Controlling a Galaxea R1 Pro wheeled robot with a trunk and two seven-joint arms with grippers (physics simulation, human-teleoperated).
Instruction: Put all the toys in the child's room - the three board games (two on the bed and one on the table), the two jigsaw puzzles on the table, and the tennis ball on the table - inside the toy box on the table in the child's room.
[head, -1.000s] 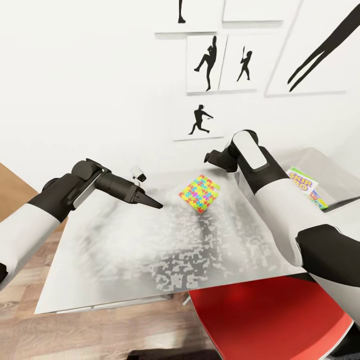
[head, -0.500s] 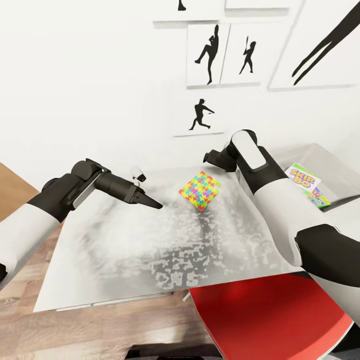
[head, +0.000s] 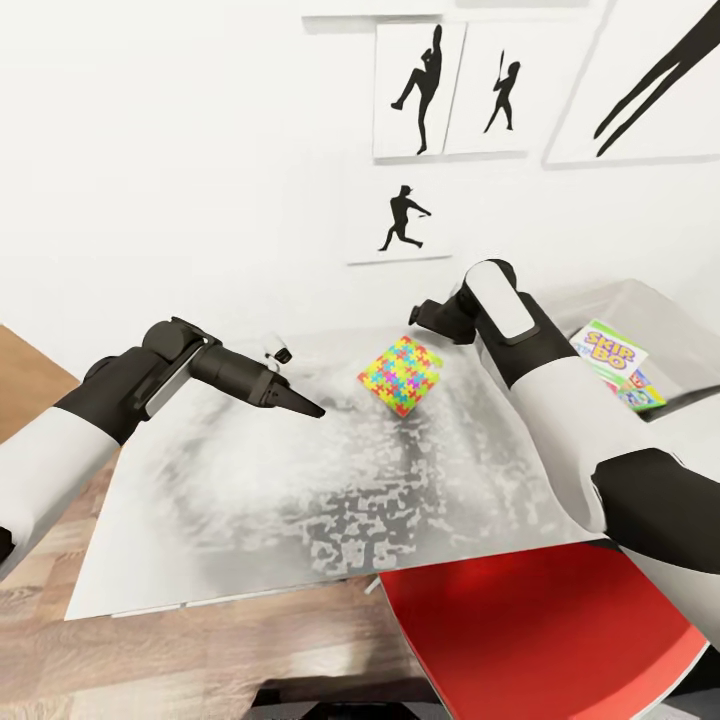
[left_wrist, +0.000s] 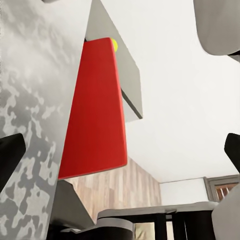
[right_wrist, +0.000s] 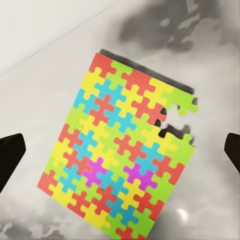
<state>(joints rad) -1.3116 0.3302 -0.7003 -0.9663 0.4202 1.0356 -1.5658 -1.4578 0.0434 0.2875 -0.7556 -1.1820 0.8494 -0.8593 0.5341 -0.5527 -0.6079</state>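
One jigsaw puzzle (head: 400, 373), a thin square of yellow, pink, blue and green pieces, lies flat on the light grey table (head: 250, 500) near the wall. My right gripper (head: 422, 318) hovers open just above its far edge; in the right wrist view the puzzle (right_wrist: 120, 155) lies between the spread fingertips (right_wrist: 10, 155). My left gripper (head: 300, 405) is open over the table, left of the puzzle, holding nothing. The toy box (head: 685, 325) stands at the right with the Skip-Bo board game (head: 607, 350) and another printed box (head: 640, 392) inside. The tennis ball (left_wrist: 115, 45) peeks past the chair.
A red chair (head: 540, 630) is tucked under the table's near edge, below my right arm. Black sports silhouette pictures (head: 400, 220) hang on the white wall behind the table. Wood-plank floor (head: 60, 620) shows at the left.
The whole picture has shifted slightly, so the camera moved. Both arms keep their poses, with the right gripper still above the puzzle.
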